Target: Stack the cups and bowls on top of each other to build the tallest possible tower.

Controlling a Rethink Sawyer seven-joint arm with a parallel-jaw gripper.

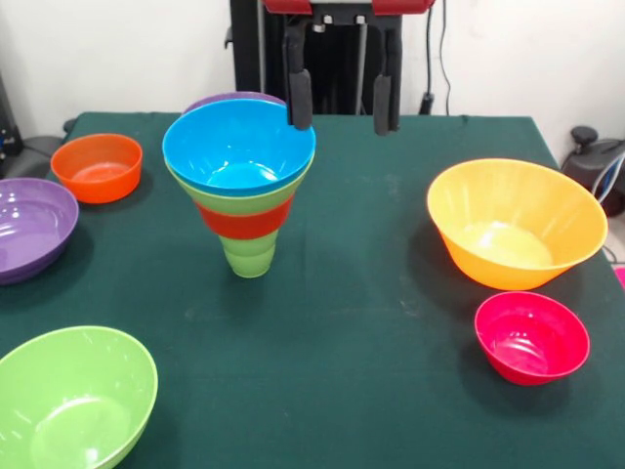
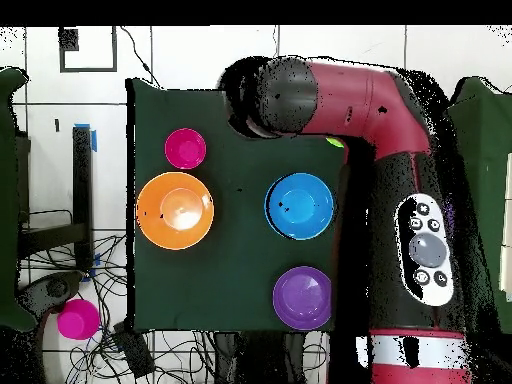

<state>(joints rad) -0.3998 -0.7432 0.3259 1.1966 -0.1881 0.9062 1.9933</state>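
1. The pincer (image 1: 342, 98) hangs released and empty above the table (image 1: 371, 322), just beside the tower (image 1: 241, 186).
2. The tower stands upright near the table's middle, long axis vertical, cup (image 1: 250, 256) at the base, blue bowl (image 1: 237, 147) opening upward on top.
3. Stacking seems paused between bowls; the next move probably calls for fetching a loose bowl, perhaps the pink one (image 1: 532, 337), and lowering it squarely.

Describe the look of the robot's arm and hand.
The arm is glossy dark red with black joints; a white oval panel of grey round buttons sits on one link. The hand has a red housing and two slim black fingers with thicker padded tips.
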